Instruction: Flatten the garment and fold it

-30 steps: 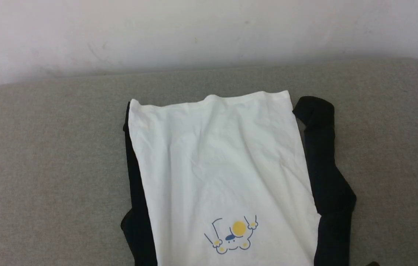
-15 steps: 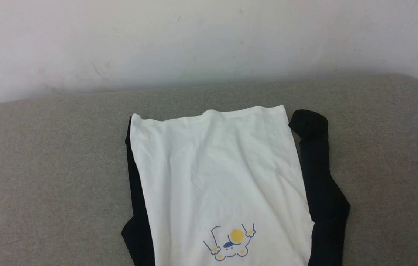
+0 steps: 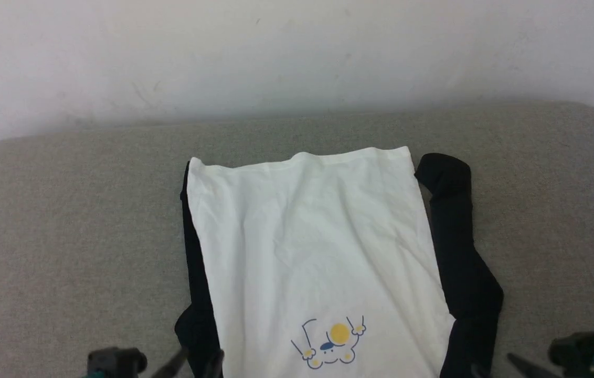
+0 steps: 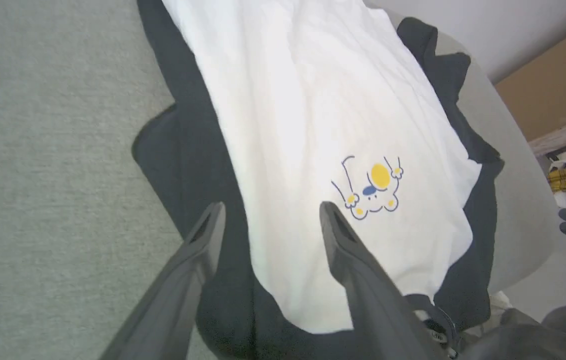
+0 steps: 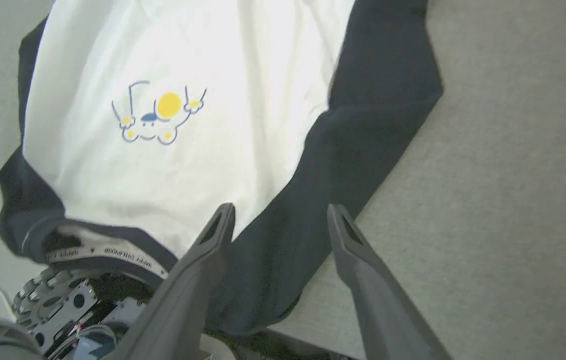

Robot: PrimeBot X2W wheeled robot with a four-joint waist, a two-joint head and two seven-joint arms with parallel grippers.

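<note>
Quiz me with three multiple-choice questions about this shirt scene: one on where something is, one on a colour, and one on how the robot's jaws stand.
1. Where on the shirt is the cartoon print?
A. Near the end closest to the robot
B. Near the far hem by the wall
C. On a sleeve

2. What colour are the sleeves?
A. Red
B. Green
C. Black

3. How do the robot's two pairs of jaws stand?
A. Both shut on the shirt
B. Both open, holding nothing
C. One open, one shut

Answers:
1 A: the print sits low in the head view, at the robot's end of the shirt.
2 C: they lie black along either side of the white cloth.
3 B: each wrist view shows them spread apart above the cloth.
</note>
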